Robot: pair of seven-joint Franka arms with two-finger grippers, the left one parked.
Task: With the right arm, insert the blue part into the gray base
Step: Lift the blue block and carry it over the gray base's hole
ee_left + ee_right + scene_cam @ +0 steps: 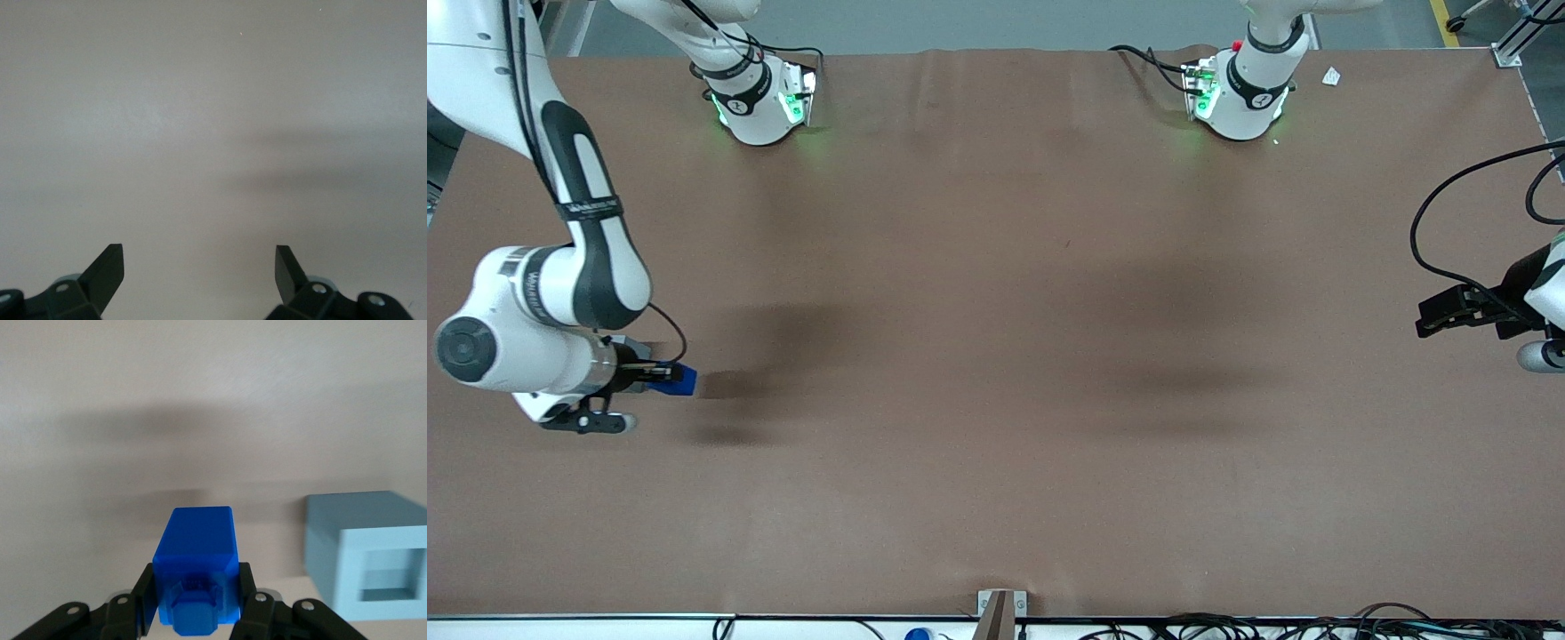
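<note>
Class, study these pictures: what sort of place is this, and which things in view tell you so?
Probably a robotics lab or test bench. Robot arm bases are bolted to a wide brown-covered table, cables trail along its edge, and the right arm's gripper holds the blue part beside the gray base.

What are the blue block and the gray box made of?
The blue part, held between the gripper's fingers above the table, looks like smooth matte plastic with even color and crisp molded edges. The gray base beside it looks like the same kind of plastic, pale and dull.
</note>
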